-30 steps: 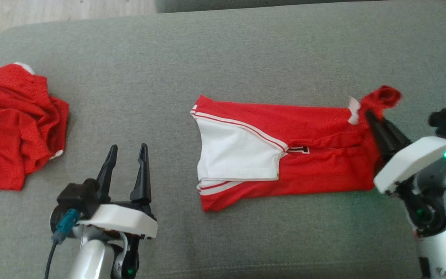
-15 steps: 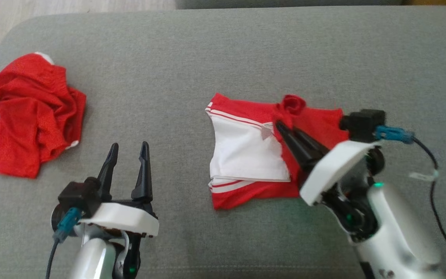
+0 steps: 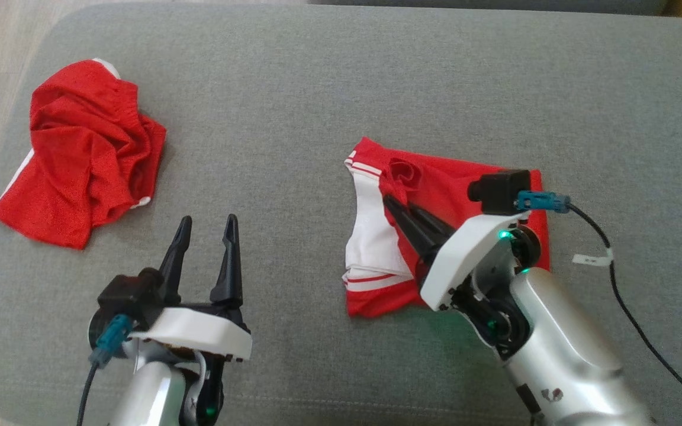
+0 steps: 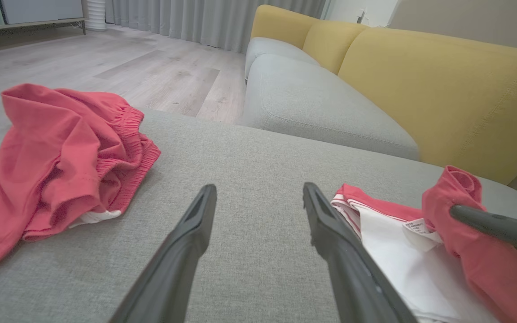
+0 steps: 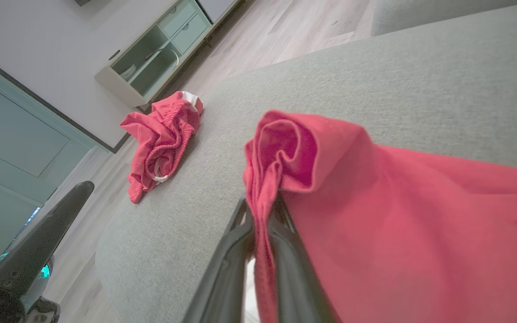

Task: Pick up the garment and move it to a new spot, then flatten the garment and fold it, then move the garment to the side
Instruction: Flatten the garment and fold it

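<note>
just a white tag on garment — illegible

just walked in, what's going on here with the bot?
Mid-fold, it seems. The right pincer is shut on a bunched edge of the red-and-white garment, holding it up over the white panel. The left pincer is open and holds nothing, above the grey cushion. A second red garment lies crumpled at the cushion's left end.
</note>
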Robot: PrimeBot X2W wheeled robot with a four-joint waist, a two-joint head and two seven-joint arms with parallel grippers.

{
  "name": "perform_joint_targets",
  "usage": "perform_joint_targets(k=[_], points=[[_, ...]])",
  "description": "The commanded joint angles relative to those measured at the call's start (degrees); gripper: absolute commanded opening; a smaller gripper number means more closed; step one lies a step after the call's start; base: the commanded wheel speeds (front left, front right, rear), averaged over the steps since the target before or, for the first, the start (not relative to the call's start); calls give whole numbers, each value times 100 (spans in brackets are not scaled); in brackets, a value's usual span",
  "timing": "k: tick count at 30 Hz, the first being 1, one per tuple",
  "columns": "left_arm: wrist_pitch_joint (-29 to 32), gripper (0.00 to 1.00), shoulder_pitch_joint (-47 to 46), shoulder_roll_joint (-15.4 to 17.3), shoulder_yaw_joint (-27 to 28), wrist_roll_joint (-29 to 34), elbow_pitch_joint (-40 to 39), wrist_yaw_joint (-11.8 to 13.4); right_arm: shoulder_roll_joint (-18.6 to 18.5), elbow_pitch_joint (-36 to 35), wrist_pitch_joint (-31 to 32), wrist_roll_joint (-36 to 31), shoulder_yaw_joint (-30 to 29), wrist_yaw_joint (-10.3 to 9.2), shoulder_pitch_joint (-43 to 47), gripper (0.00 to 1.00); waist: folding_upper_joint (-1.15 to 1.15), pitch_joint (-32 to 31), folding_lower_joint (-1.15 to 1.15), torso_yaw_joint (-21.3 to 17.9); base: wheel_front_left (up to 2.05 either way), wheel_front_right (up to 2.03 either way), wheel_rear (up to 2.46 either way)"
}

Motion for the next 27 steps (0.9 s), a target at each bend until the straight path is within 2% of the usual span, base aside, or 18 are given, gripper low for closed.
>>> perform_joint_targets(k=[1,2,4,5,13,17,23,27], points=[[-70,100,-246,5,133,-54,-189,46,128,-94,-121,107,178,37,-251,0,0,4,0,26,0,0,0],[-70,100,-252,5,112,-67,-185,55,128,67,-200,228,309,37,-340,7,0,2,0,51,0,0,0],[-70,100,-257,5,87,-79,-177,64,129,225,-273,343,438,37,-425,61,0,-6,0,73,0,0,0],[-70,100,-259,5,75,-85,-172,69,129,293,-316,393,501,37,-465,100,0,-12,0,83,0,0,0],[-70,100,-220,5,26,-131,-139,105,130,276,-656,798,1017,37,-678,100,0,-105,0,93,0,0,0],[-70,100,-174,5,30,-139,-145,100,130,125,-948,748,982,37,-728,100,0,-171,0,37,0,0,0],[-70,100,-113,5,41,-110,-189,91,79,212,-1561,-392,272,37,-747,100,0,-245,0,-128,0,0,0],[-70,100,-116,5,39,-54,-201,78,40,135,-1708,-1019,-276,37,-524,100,0,-302,0,-266,0,0,0]])
